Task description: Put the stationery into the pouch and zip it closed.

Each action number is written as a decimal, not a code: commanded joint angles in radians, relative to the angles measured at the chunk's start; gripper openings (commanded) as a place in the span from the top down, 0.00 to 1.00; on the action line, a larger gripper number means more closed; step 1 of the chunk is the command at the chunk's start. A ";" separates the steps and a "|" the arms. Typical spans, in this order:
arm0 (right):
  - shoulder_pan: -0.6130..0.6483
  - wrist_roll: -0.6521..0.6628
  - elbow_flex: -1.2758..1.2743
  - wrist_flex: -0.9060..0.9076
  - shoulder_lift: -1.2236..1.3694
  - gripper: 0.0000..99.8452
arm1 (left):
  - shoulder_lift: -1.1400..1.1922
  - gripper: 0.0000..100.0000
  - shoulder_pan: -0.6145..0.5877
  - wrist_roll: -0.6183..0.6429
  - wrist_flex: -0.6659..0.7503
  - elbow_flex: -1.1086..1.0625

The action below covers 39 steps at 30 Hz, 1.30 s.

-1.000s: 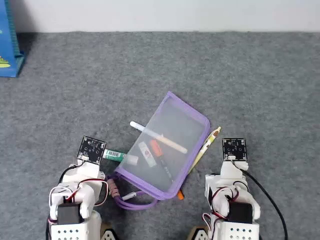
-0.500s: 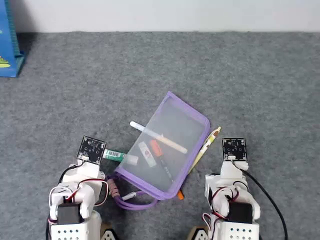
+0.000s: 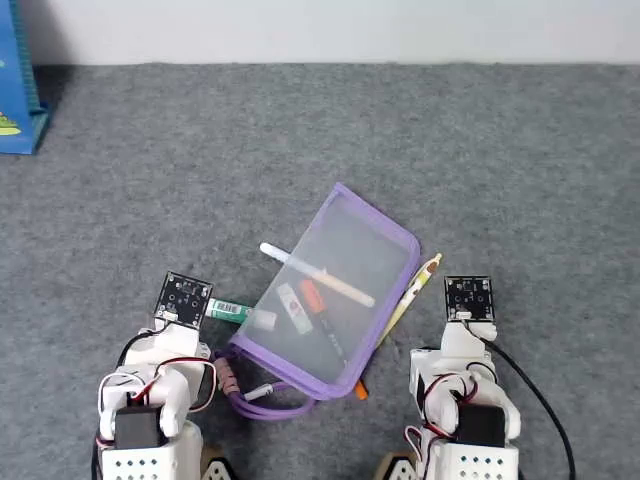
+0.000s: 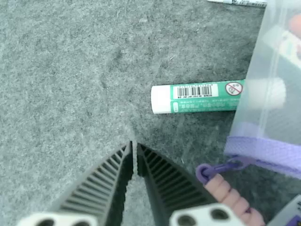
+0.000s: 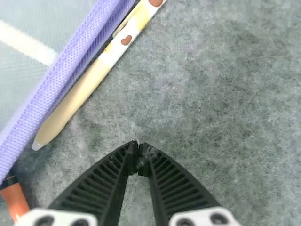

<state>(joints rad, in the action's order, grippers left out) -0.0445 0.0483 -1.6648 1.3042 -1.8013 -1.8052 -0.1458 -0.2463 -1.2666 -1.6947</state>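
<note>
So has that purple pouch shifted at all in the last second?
No. The pouch lies exactly where it did in the high view, its far corner at the same spot relative to the blue box in the far corner.

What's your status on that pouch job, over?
Left gripper shut, empty; right gripper shut, empty. Yellow pen outside, along the pouch; green stick poking out at its other edge. Path to both looks open.

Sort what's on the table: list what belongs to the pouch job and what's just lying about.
Belongs to the job: purple pouch; green glue stick; yellow pen; white pen; orange marker; small white item beside the marker.

Just lying about: blue box at the far left edge.
</note>
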 commanded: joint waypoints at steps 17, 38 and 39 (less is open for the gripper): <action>0.147 -0.003 -0.018 0.005 -0.012 0.99 | -0.014 0.99 -0.006 -0.009 -0.002 0.012; 0.197 0.227 0.167 -0.082 -0.008 0.99 | -0.014 0.99 -0.006 -0.009 -0.002 0.012; 0.216 0.241 0.180 -0.084 -0.005 0.99 | -0.014 0.99 -0.006 -0.009 -0.002 0.012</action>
<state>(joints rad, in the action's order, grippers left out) 0.1320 0.2309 -1.5696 1.2474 -1.8013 -1.8052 -0.1458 -0.2463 -1.2666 -1.6947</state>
